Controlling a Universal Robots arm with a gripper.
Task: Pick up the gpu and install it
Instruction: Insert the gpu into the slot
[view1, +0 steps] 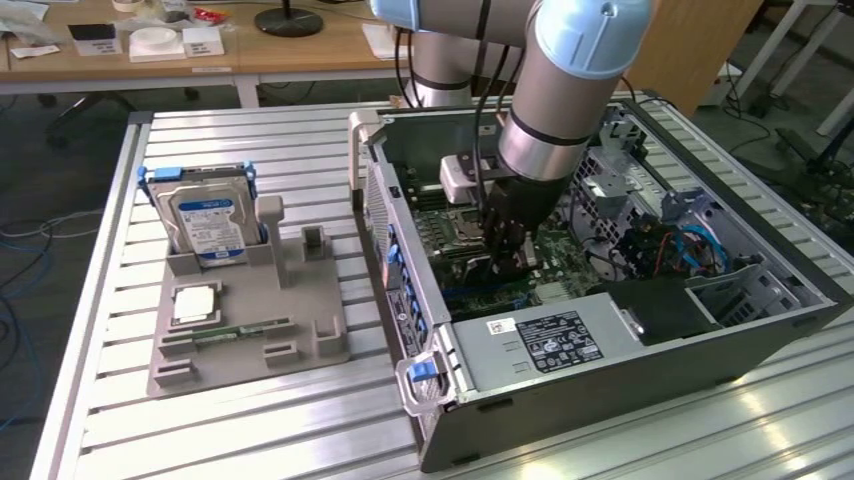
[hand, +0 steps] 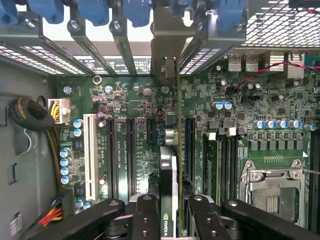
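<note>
My pincer (hand: 168, 212) is clamped on the gpu (hand: 168, 175), holding it edge-down above the motherboard (hand: 135, 130) slots inside the computer case (view1: 641, 350).

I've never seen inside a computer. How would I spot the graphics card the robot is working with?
Find the open computer case lying on the slatted metal table, with the arm reaching down into it. The gripper holds the gpu edge-on over the green motherboard, its metal bracket reaching the case's rear slots. Unlike the empty black and white slots beside it, it stands up from the board as a thin card.
</note>
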